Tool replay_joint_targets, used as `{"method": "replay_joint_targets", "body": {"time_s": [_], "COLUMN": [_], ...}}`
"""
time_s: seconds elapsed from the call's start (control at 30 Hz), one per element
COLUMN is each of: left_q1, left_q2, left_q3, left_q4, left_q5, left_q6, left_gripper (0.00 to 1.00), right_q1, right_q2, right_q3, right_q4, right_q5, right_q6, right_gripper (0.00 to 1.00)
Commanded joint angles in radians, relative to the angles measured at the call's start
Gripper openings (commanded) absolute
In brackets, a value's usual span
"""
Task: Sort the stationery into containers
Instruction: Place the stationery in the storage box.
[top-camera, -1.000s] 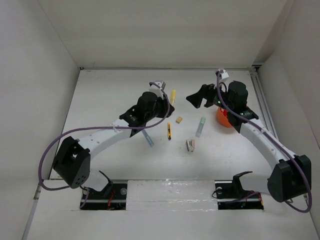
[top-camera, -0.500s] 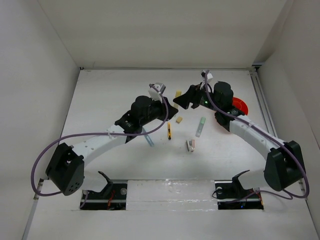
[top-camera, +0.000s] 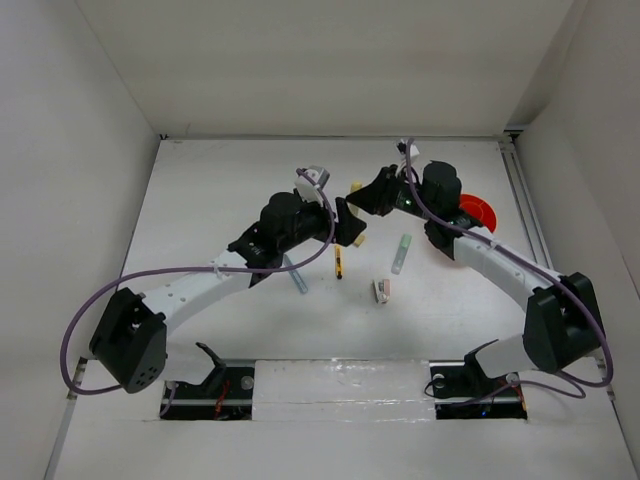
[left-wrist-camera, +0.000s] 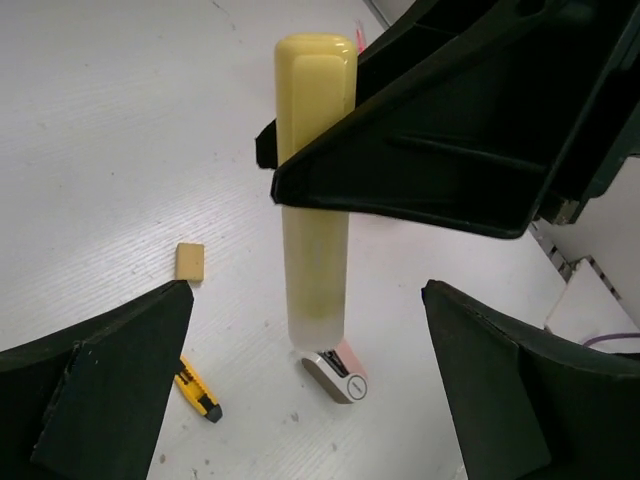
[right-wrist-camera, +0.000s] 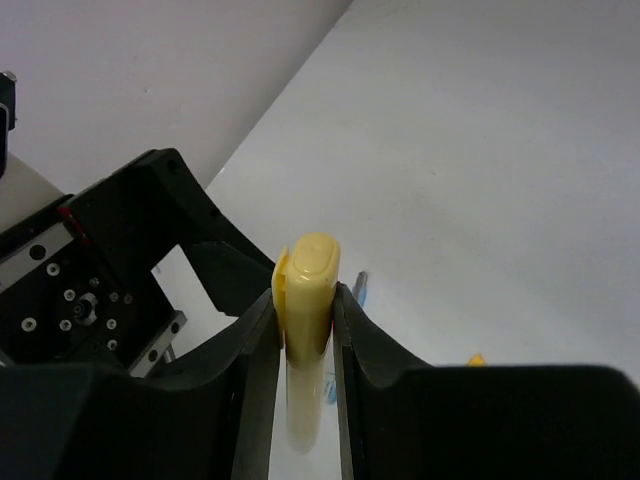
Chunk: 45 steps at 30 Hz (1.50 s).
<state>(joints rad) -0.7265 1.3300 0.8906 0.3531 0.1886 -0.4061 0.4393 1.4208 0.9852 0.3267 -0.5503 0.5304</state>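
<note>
Pale yellow plastic marker (right-wrist-camera: 305, 290) is pinched in the right gripper (right-wrist-camera: 305, 312), over the bench's far middle — the left gripper (left-wrist-camera: 308, 290) stands beside, fingers wide apart. Best to draw clear of them, then swing to the round orange plastic tub (top-camera: 478, 212) by the right edge.

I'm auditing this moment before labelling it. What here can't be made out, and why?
Top view: the right arm covers much of the orange tub; its compartments and contents cannot be told.
Top view: the far end of the blue pen slips under the left arm.
Right wrist view: the lower end of the pale yellow marker is blurred between the fingers of the right end effector.
</note>
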Motion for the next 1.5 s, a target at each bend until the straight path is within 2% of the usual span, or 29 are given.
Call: {"method": "replay_joint_targets", "body": {"time_s": [0.0,0.27,0.37,0.4,0.47,0.67,0.73,0.87,1.2,1.47], "left_q1": [-0.001,-0.010,-0.030,-0.051,-0.071,-0.082,-0.082,-0.091,-0.091,-0.091], "left_q2": [-0.075,-0.181,-0.192,-0.192,-0.192,-0.170,-0.180,-0.180,-0.169,-0.160], "left_q3": [-0.004,-0.064,-0.076,-0.065,-0.052,-0.041,-0.050,-0.061,-0.051,-0.061], "left_q4": [0.012,0.000,-0.022,-0.041,-0.051,-0.060,-0.048,-0.026,-0.017,-0.006], "left_q5": [-0.040,-0.086,-0.145,-0.182,-0.207,-0.207,-0.207,-0.178,-0.159,-0.138], "left_q6": [-0.011,-0.080,-0.080,-0.080,-0.071,-0.071,-0.071,-0.071,-0.071,-0.071], "left_gripper": [1.00,1.00,1.00,1.00,1.00,1.00,1.00,1.00,1.00,1.00], "right_q1": [-0.066,-0.316,-0.395,-0.416,-0.434,-0.458,-0.487,-0.536,-0.568,-0.608], "right_q2": [0.000,-0.072,-0.097,-0.109,-0.109,-0.143,-0.143,-0.129,-0.056,0.033], "right_q3": [0.023,-0.013,-0.023,-0.023,-0.033,-0.074,-0.083,-0.101,-0.149,-0.186], "right_q4": [0.107,0.149,0.133,0.112,0.112,0.100,0.100,0.113,0.158,0.284], "right_q5": [-0.039,0.007,0.099,0.195,0.266,0.525,0.561,0.575,0.586,0.492], "right_q6": [-0.042,-0.272,-0.340,-0.354,-0.354,-0.354,-0.354,-0.345,-0.316,-0.273], "right_gripper": [0.00,0.00,0.00,0.00,0.00,0.00,0.00,0.00,0.00,0.00]}}
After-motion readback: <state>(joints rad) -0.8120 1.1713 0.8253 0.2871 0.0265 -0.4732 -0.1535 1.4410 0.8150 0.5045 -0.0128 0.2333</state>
